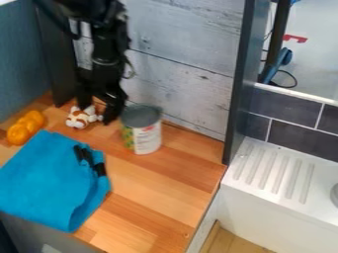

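The black gripper (pixel 96 112) hangs down at the back left of the wooden counter, its two fingers spread apart. A small brown-and-white toy (pixel 79 117) lies low between and just in front of the fingertips; whether they touch it I cannot tell. Just right of the gripper stands a can (pixel 145 136) with a dark top and a white and green label. An orange lumpy object (pixel 25 128) lies by the left wall. In front of these, a blue cloth (pixel 49 180) is spread out, with black strap-like pieces (pixel 90 159) on its right part.
A grey wooden back wall (pixel 185 74) rises behind the counter (pixel 158 183). A dark upright panel (pixel 239 84) borders the counter's right rear corner. Beyond it are a white ribbed drainboard (pixel 274 173) and dark tiles (pixel 297 136). A blue-grey side wall (pixel 20 64) stands at left.
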